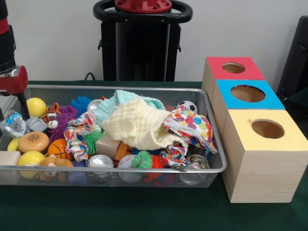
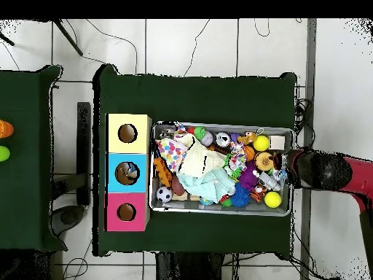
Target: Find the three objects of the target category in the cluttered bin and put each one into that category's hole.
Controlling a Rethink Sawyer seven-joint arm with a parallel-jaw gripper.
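Fingers (image 1: 17, 113): aperture we cannot tell; they hang over the bin's (image 1: 144, 169) end farthest from the holed boxes (image 1: 262, 159). We judge searching underway; next, uncover the cloth-hidden (image 1: 137, 125) targets.

The red and black arm (image 2: 331, 172) reaches in over one short end of the bin, its wrist pointing straight down. In the front view the gripper (image 1: 19, 113) hangs low there; its state cannot be made out.
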